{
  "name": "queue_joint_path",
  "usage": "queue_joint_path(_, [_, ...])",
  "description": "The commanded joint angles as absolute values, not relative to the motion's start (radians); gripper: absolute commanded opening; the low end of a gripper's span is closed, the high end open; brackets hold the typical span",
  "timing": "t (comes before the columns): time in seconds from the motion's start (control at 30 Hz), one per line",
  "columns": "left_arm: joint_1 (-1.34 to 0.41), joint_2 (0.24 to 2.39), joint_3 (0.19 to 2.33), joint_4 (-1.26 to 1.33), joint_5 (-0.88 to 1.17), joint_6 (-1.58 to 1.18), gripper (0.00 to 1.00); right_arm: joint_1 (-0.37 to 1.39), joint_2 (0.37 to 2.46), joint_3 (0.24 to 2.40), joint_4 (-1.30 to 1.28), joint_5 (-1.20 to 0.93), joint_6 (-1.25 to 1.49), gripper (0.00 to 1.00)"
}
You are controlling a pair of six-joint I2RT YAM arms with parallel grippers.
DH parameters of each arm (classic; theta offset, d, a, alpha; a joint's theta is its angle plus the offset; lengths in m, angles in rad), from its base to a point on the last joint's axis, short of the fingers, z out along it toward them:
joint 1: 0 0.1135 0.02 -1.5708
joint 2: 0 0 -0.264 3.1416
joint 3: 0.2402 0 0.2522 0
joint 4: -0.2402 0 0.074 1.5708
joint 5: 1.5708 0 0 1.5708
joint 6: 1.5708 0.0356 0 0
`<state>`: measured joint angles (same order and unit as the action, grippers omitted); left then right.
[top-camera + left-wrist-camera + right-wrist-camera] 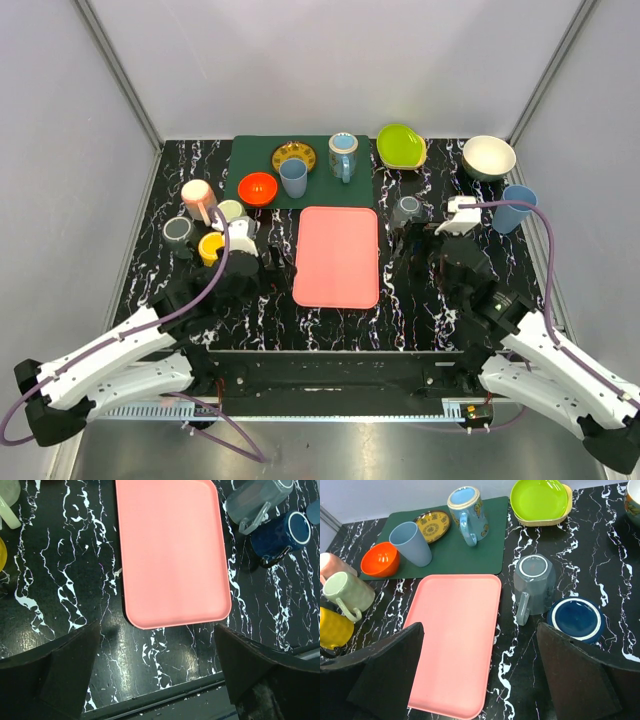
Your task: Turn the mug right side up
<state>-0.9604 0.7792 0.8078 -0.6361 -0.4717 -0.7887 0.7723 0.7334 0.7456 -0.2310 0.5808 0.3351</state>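
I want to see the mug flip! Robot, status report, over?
Left tool and right tool open, empty. Grey mug upside down, right of pink tray, untouched. Navy mug close beside it, may crowd the grasp.

Both arms wear smooth white shells, the left arm [110,350] and the right arm [560,372] alike, with black joints between the links and black caps [48,418] at the outer ends. A pale purple cable [226,250] loops along the left arm, and a second one of the same colour runs along the right arm. Each wrist carries a small white block [461,216] above black housing. The left tool [160,680] and the right tool [480,675] each have two broad, matt black fingers [60,672], wedge-shaped with slightly scuffed edges. The bases are bolted to a black plate [330,375] edged by a slotted silver rail [300,408].
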Motion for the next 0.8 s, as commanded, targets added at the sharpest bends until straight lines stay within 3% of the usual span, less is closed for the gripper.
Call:
queue_joint_path(0.0, [-0.951, 0.753, 0.796, -0.582, -0.407, -0.743, 0.99, 0.775, 0.742, 0.750, -0.196, 0.552, 0.333, 1.00])
queue_joint_path(0.2, [-0.951, 0.652, 0.743, -0.487, -0.344, -0.670, 0.99, 0.776, 0.790, 0.825, -0.254, 0.495, 0.328, 1.00])
queue_joint_path(0.4, [-0.951, 0.604, 0.698, -0.433, -0.342, -0.650, 0.99, 0.721, 1.012, 0.997, -0.643, 0.745, 0.438, 1.00])
queue_joint_path(0.57, [-0.953, 0.592, 0.655, -0.359, -0.315, -0.631, 0.99, 0.500, 1.006, 0.982, -0.764, 0.560, 0.534, 1.00])
queue_joint_path(0.77, [-0.953, 0.575, 0.600, -0.298, -0.288, -0.629, 0.99, 0.416, 1.017, 0.930, -0.782, 0.437, 0.525, 0.95])
